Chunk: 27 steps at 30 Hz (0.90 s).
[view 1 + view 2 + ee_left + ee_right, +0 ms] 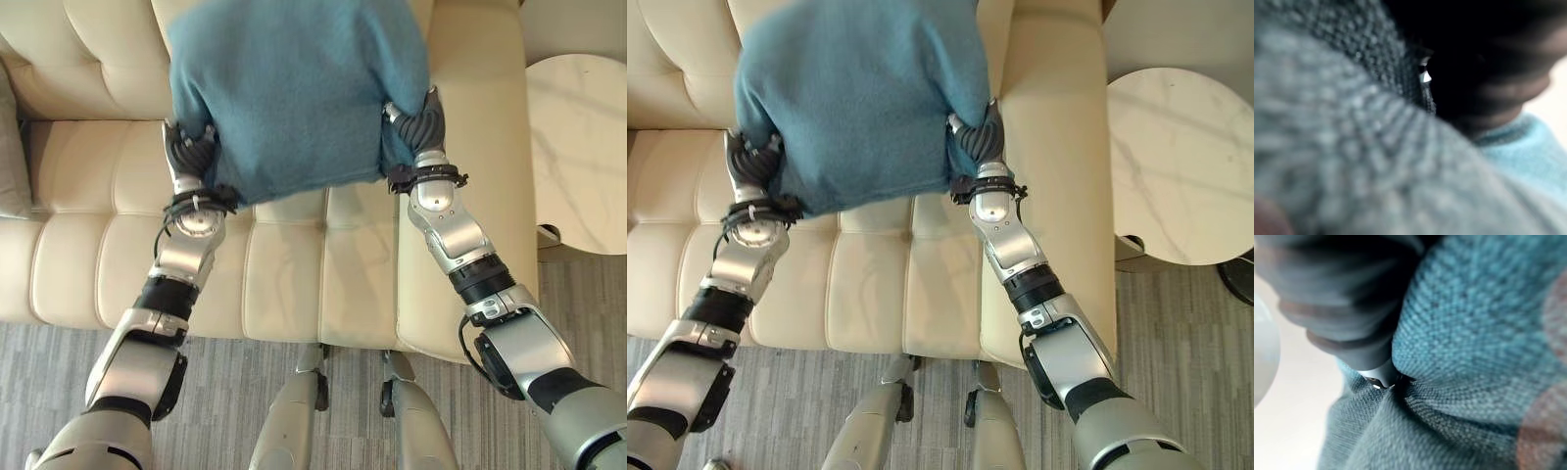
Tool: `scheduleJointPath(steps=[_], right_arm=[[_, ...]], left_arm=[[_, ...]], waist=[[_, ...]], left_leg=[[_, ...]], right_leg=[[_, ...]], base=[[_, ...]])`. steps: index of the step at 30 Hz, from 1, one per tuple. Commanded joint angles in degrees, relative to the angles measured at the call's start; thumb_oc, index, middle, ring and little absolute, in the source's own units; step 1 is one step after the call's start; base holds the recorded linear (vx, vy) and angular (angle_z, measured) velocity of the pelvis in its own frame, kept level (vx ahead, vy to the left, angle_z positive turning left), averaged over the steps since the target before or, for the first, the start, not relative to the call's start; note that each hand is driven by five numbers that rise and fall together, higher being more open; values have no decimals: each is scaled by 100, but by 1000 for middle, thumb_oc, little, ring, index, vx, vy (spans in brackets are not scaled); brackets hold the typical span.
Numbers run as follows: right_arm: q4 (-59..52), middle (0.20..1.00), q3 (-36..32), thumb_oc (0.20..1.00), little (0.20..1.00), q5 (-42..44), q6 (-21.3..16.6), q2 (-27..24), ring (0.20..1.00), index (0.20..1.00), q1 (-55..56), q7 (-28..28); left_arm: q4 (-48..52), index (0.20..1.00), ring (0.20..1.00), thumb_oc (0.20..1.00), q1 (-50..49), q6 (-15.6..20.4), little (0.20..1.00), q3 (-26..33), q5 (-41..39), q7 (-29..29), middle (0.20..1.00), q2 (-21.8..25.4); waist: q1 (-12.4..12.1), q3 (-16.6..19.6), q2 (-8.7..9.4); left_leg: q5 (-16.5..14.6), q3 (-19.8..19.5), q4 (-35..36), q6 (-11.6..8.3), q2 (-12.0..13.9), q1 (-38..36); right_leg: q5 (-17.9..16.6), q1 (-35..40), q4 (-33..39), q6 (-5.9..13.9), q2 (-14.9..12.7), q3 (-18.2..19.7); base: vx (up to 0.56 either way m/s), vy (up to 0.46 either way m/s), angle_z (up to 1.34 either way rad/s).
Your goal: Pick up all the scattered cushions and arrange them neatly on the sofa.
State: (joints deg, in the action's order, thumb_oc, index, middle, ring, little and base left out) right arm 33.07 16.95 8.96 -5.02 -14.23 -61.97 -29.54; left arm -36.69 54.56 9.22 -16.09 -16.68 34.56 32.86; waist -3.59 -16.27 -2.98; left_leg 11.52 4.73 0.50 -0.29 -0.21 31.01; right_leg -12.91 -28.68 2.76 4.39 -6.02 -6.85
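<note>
We carry the teal knitted cushion (294, 88) between the left hand (188, 152) and right hand (419, 122), over the cream sofa (294, 274). The fingers curl into the fabric. Lower both sides evenly, we judge, against the backrest.

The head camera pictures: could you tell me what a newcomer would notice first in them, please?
A big teal cushion fills the top middle, held over the cream sofa between the left hand and the right hand, one at each lower corner; the fingers curl into the fabric. A round white marble side table stands past the sofa's arm on the robot's right, and a grey cushion peeks in at the left edge.
</note>
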Motion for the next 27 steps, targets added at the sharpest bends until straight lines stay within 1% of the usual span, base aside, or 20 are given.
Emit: scheduleJointPath(steps=[1,2,3,4,7,8,11,12,13,14,15,16,17,18,21,23,24,25,26,27], right_arm=[[-289,253,154,253,253,-446,-603,335,253,253,-1027,-564],[-171,890,187,890,890,-399,-585,271,890,890,-1201,-643],[-36,1000,177,1000,1000,-307,-550,215,1000,1000,-1365,-687],[75,1000,192,1000,1000,-275,-489,116,1000,1000,-1474,-706],[253,1000,372,1000,1000,-184,-283,-150,1000,1000,-1466,-403],[307,1000,528,1000,1000,-128,-119,-262,1000,1000,-1223,-79],[240,1000,609,1000,1000,-64,-19,-274,1000,1000,-827,258],[247,1000,582,1000,1000,66,-36,-282,1000,1000,-309,492],[243,1000,587,1000,1000,65,-34,-281,1000,1000,-301,492],[211,1000,564,1000,1000,74,-43,-325,1000,1000,-182,547],[-17,1000,455,1000,1000,76,-2,-641,1000,1000,371,832],[-249,1000,381,1000,1000,-22,10,-944,1000,1000,672,1000],[-256,1000,383,1000,1000,-23,13,-943,1000,1000,683,1001],[-398,1000,319,1000,1000,-93,9,-1097,1000,1000,854,1088],[-1023,1000,55,1000,1000,-341,-28,-1506,1000,1000,1656,1396],[-1485,1000,-253,1000,1000,-456,-71,-1650,1000,1000,2478,1671],[-1906,1000,-757,1000,1000,-475,-137,-1600,1000,1000,3696,2051],[-2087,1000,-1081,1000,1000,-471,-174,-1519,1000,1000,4459,2243],[-2097,1000,-1085,1000,1000,-472,-170,-1518,1000,1000,4468,2245],[-2123,1000,-1468,1000,1000,-468,-153,-1428,1000,1000,5238,2433]], left_arm=[[-97,1000,1000,1000,1293,432,1000,-349,393,311,1000,216],[-297,1000,1000,1000,1526,437,1000,-433,212,264,1000,202],[-506,1000,1000,1000,1741,470,1000,-458,56,238,1000,220],[-645,1000,1000,1000,1877,467,1000,-490,-47,179,1000,262],[-870,1000,1000,1000,1965,355,1000,-564,-154,-93,1000,401],[-1044,1000,1000,1000,1724,241,1000,-544,-220,-356,1000,464],[-1234,1000,1000,1000,1341,99,1000,-531,-295,-679,1000,467],[-1227,1000,1000,1000,644,116,1000,-277,-486,-911,1000,370],[-1218,1000,1000,1000,629,113,1000,-270,-484,-910,1000,370],[-1122,1000,1000,1000,408,131,1000,-175,-545,-966,1000,358],[-517,1000,1000,1000,-580,342,1000,319,-887,-1169,1000,254],[-13,1000,1000,1000,-994,407,1000,459,-781,-1255,1000,330],[-2,1000,1000,1000,-1009,403,1000,463,-778,-1252,1000,327],[204,1000,1000,1000,-1251,443,1000,575,-727,-1307,1000,351],[1004,1000,1000,1000,-2208,509,1000,975,-585,-1530,1000,381],[1341,1000,1000,1000,-2973,482,1000,1247,-508,-1791,1000,217],[1414,1000,1000,1000,-3938,342,1000,1468,-273,-2119,1000,-30],[1407,1000,1000,1000,-4501,226,1000,1610,-188,-2301,1000,-231],[1413,1000,1000,1000,-4506,223,1000,1609,-187,-2300,1000,-231],[1309,1000,1000,1000,-5129,98,1000,1821,10,-2463,1000,-337]], waist=[[-48,20,187],[-46,-35,151],[-42,-68,131],[-43,-107,91],[-43,-230,34],[-19,-274,28],[39,-303,17],[84,-344,34],[87,-340,31],[89,-351,38],[92,-390,104],[85,-368,153],[86,-365,151],[83,-358,189],[78,-313,301],[85,-260,406],[137,-160,538],[190,-66,614],[193,-57,619],[255,49,657]], left_leg=[[-936,-130,-659,-319,-94,203],[-883,-161,-648,-327,-101,296],[-844,-197,-625,-332,-119,375],[-795,-233,-584,-345,-124,437],[-658,-304,-468,-374,-139,607],[-570,-339,-396,-376,-156,680],[-477,-328,-244,-386,-167,647],[-437,-301,-142,-394,-186,547],[-436,-301,-138,-394,-186,542],[-435,-295,-112,-395,-187,501],[-449,-249,-41,-415,-190,298],[-470,-236,-32,-421,-196,201],[-470,-236,-29,-421,-195,195],[-487,-232,-30,-420,-197,136],[-589,-217,-86,-406,-200,-69],[-705,-203,-159,-378,-202,-270],[-879,-194,-293,-323,-209,-578],[-1008,-186,-419,-274,-211,-764],[-987,-186,-413,-271,-219,-750],[-1127,-172,-532,-229,-209,-985]], right_leg=[[365,-503,-431,639,-472,66],[379,-604,-488,630,-477,61],[397,-707,-546,630,-481,62],[414,-803,-593,626,-483,58],[455,-1012,-689,619,-507,33],[490,-1125,-772,604,-501,20],[505,-1176,-823,595,-485,42],[508,-1116,-814,584,-465,36],[507,-1111,-812,584,-465,36],[500,-1076,-790,585,-464,35],[463,-915,-689,601,-448,33],[443,-793,-636,606,-444,20],[441,-786,-631,607,-443,19],[430,-712,-604,612,-440,18],[436,-453,-541,622,-438,-34],[451,-179,-492,629,-442,-48],[483,241,-437,644,-476,-132],[521,533,-401,655,-496,-157],[503,523,-389,656,-503,-158],[570,817,-380,671,-510,-168]], base=[[-71,-13,21],[-74,-17,18],[-67,-10,11],[-56,-13,5],[-46,-40,13],[-33,-55,17],[-11,-11,22],[-6,23,27],[-12,25,18],[-30,42,3],[-44,49,-3],[-41,42,-10],[-18,8,-6],[-6,-1,-3],[6,1,-2],[59,-7,-11],[112,-11,-20],[91,-1,-26],[70,37,-18],[58,50,-13]])
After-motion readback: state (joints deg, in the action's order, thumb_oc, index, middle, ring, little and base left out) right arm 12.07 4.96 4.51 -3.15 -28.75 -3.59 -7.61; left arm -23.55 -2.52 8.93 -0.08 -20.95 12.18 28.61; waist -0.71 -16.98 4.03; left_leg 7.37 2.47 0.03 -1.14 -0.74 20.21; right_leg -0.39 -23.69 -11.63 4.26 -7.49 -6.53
